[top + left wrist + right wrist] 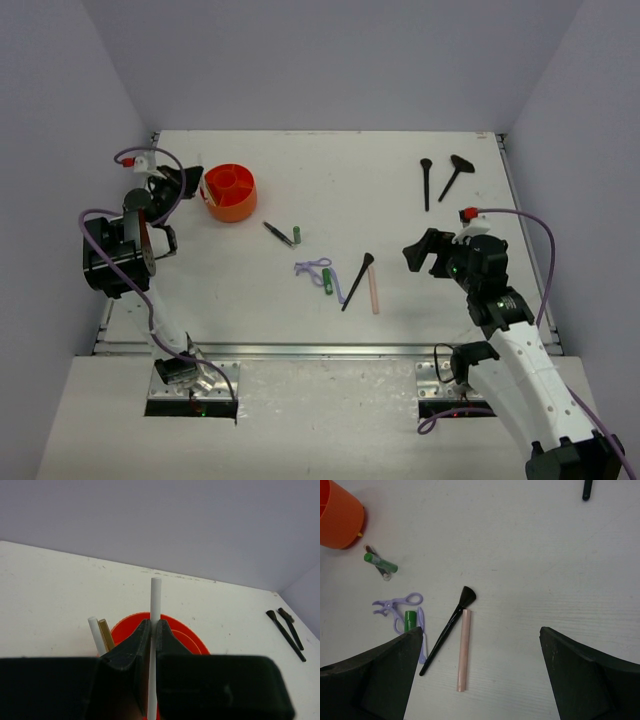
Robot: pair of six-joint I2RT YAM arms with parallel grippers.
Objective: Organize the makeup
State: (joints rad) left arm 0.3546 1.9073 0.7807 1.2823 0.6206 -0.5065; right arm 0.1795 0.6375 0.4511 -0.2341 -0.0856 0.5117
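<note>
My left gripper (190, 182) (151, 625) is shut on a thin white stick (155, 600), held upright just over the round orange tub (230, 192) (187, 637). Another white stick (94, 632) and a gold-brown stick (105, 632) stand in the tub. My right gripper (425, 250) (481, 630) is open and empty above the table, right of a pink stick (375, 295) (464, 647) and a black brush (357, 281) (449, 627). A lilac looped tool (315, 268) (397, 605), two green tubes (382, 563) (410, 620) and a dark pencil (279, 233) lie mid-table.
Two more black brushes (426, 183) (453, 176) lie at the back right; they also show in the left wrist view (285, 635). Grey walls close the table at the back and both sides. The metal front rail (330, 350) runs by the arm bases.
</note>
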